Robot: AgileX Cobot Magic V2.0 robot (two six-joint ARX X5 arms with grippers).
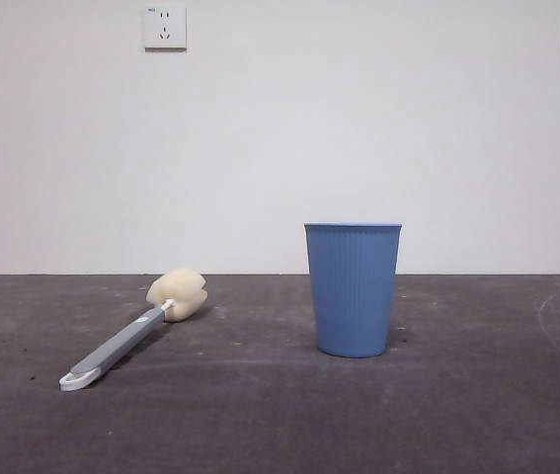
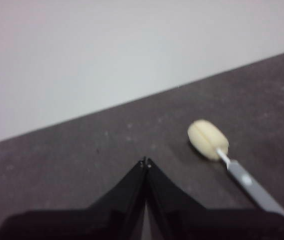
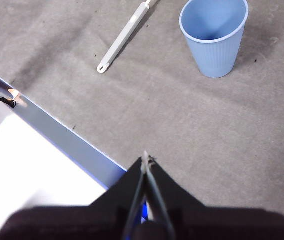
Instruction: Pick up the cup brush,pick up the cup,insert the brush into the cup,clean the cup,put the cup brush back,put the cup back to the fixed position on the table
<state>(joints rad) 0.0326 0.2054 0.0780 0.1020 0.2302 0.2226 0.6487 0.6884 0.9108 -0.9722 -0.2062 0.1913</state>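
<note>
The cup brush (image 1: 131, 332) lies flat on the table (image 1: 260, 415), left of centre, its cream sponge head toward the wall and its white looped end toward the front. The blue ribbed cup (image 1: 353, 288) stands upright to its right, apart from it. Neither arm shows in the front view. My left gripper (image 2: 146, 162) is shut and empty above the table, with the brush's sponge head (image 2: 208, 139) a short way off. My right gripper (image 3: 146, 159) is shut and empty, high over the table's front edge, well away from the cup (image 3: 214, 38) and the brush handle (image 3: 122, 39).
A plain white wall with two power sockets (image 1: 165, 27) rises behind the table. In the right wrist view the table's front edge (image 3: 66, 139) shows, with a white floor and bits of equipment below it.
</note>
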